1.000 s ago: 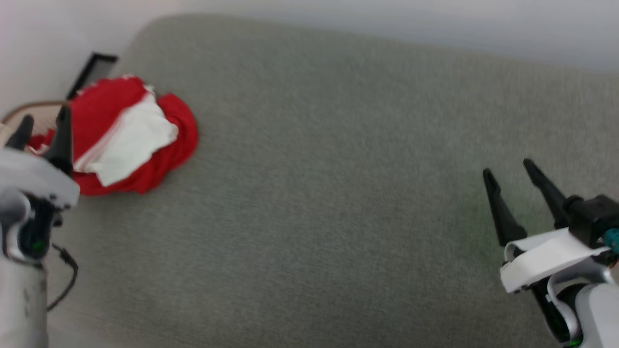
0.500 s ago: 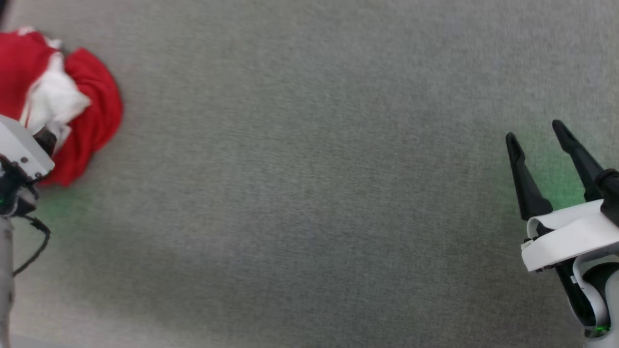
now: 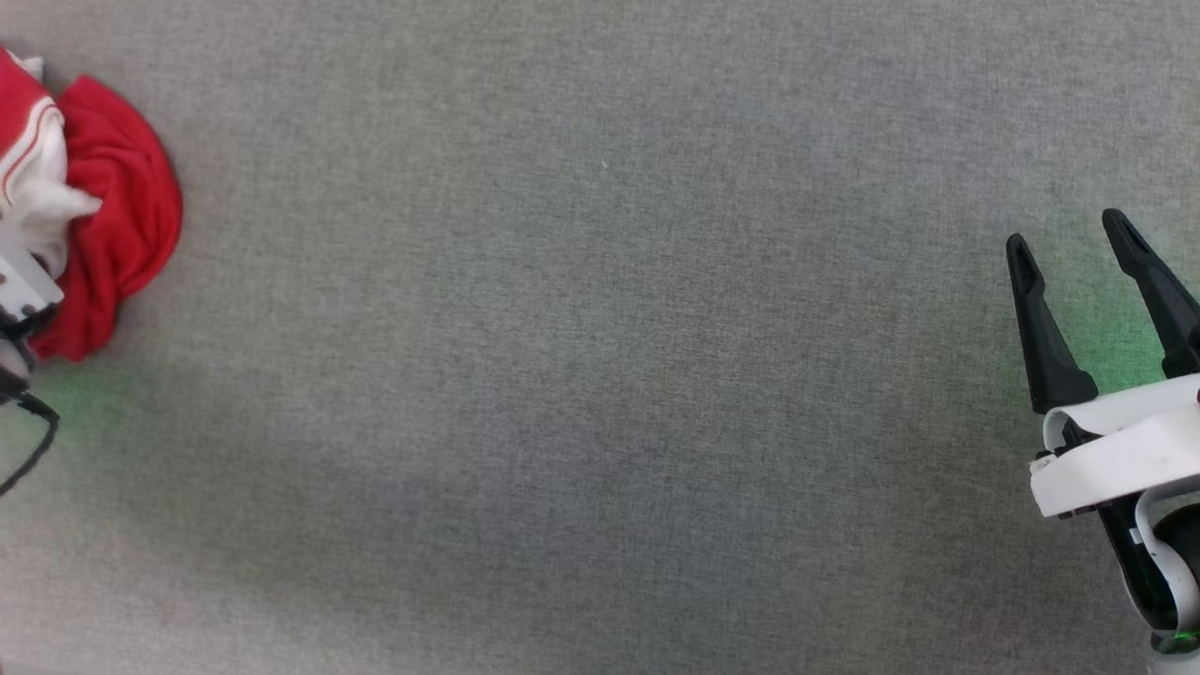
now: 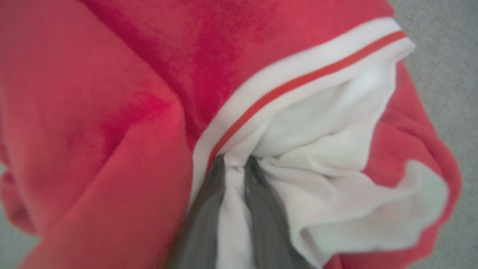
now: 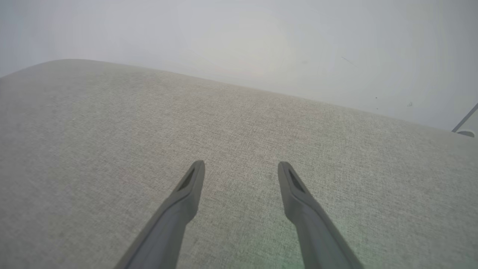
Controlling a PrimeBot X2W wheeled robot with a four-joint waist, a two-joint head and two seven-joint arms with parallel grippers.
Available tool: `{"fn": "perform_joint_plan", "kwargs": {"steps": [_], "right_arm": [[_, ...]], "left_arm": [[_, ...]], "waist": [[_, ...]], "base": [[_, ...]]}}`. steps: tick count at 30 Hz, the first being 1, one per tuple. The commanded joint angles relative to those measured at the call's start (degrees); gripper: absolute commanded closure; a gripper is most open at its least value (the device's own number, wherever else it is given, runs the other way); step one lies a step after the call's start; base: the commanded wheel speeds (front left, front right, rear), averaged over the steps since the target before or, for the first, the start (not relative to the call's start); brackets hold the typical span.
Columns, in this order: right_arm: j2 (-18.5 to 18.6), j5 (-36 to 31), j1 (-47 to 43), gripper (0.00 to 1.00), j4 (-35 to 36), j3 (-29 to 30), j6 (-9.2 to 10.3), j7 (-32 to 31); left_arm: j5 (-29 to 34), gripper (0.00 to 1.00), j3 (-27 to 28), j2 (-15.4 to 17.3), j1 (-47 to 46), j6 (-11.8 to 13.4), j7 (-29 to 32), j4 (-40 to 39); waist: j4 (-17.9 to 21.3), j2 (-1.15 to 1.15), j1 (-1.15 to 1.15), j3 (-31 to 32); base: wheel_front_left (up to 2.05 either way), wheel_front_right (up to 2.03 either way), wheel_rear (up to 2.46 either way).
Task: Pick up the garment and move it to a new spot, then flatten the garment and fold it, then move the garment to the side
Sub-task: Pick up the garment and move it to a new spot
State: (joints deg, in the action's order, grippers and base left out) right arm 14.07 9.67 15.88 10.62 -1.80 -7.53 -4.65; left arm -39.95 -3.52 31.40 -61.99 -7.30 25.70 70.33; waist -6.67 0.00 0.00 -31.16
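The garment (image 3: pixel 112 225), a red T-shirt with a white sleeve and a red stripe along the seam, lies bunched at the far left edge of the head view. In the left wrist view the garment (image 4: pixel 112 112) is very close. There my left gripper (image 4: pixel 236 161) is shut on a fold of the white sleeve (image 4: pixel 336 149), which is pinched between the two dark fingers. Part of my left wrist (image 3: pixel 19 291) shows against the shirt in the head view. At the right, my right gripper (image 3: pixel 1069 234) is open over bare fabric, also seen as the right gripper (image 5: pixel 241 166) with nothing between its fingers.
A broad grey fabric surface (image 3: pixel 600 375) spreads under everything. Its far edge meets a pale wall (image 5: pixel 261 45) in the right wrist view. A dark cable (image 3: pixel 33 441) hangs off my left wrist.
The head camera has tilted down and shifted, so the wall and the surface's far edge left its view. My left gripper went from open beside the garment to shut on its white sleeve.
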Motion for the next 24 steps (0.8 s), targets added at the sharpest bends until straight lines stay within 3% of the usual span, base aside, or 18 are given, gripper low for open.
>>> {"fn": "perform_joint_plan", "kwargs": {"steps": [1,13,24], "right_arm": [[-0.2,-0.1,0.2,0.00,0.1,0.2,0.08,0.1],[-2.5,1.7,-1.5,0.00,-4.2,0.4,0.08,3.2],[-4.2,3.5,-2.9,0.00,-8.9,-0.5,0.08,6.6]], "left_arm": [[0.6,1.00,-1.1,-2.9,2.6,-0.1,-1.0,1.7],[1.3,1.00,-6.6,3.1,1.8,-0.2,-17.0,-8.6],[0.9,1.00,-11.7,9.1,1.1,-0.2,-23.1,-18.5]], "waist": [[-0.6,0.00,0.00,0.7],[-2.7,0.00,0.00,8.8],[-4.1,0.00,0.00,17.1]], "base": [[0.00,0.00,0.00],[0.00,0.00,0.00],[0.00,0.00,0.00]]}}
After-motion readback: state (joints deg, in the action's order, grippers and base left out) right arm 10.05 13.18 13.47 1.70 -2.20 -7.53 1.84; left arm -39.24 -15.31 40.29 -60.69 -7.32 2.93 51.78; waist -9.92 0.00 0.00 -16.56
